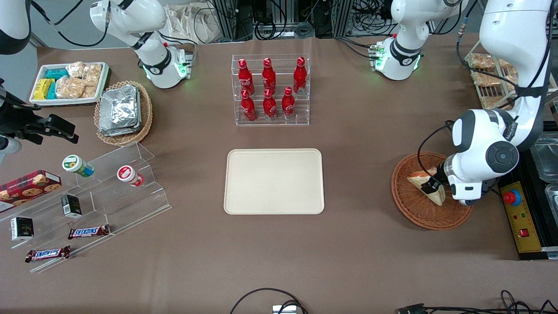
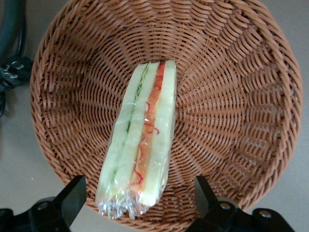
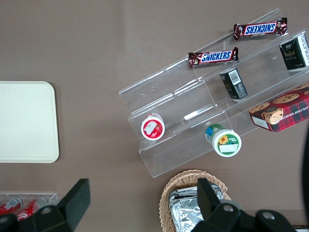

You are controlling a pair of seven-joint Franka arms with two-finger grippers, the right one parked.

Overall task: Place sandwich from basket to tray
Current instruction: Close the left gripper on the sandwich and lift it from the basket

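Sandwich point(image 2: 140, 140) lies in the round brown wicker basket point(image 1: 407, 205) at the working arm's end of the desk point(image 1: 348, 144), wrapped in clear film, filling edge up: red, orange and green layers between pale bread. Claw point(image 1: 432, 186) is still above the basket and the sandwich, spread wide; in the wrist view one finger point(image 2: 72, 195) stands on each side of the wedge's crimped end, apart from it, not touching. Cream tray point(image 1: 244, 205) sits bare at mid-desk, well apart from the basket.

Farther from the front camera than the tray, a clear stepped rack point(image 1: 271, 90) holds six red bottles with white script, too small to read. Toward the parked arm's end: a clear stepped stand point(image 1: 109, 192) with two Snickers bars point(image 3: 213, 57), labels readable, two small dark boxes, two lidded cups and a red plaid cookie box point(image 1: 27, 185), text not legible. Near them a lighter oval basket of foil packets point(image 1: 120, 111) and a white tray of bagged snacks point(image 1: 69, 80).
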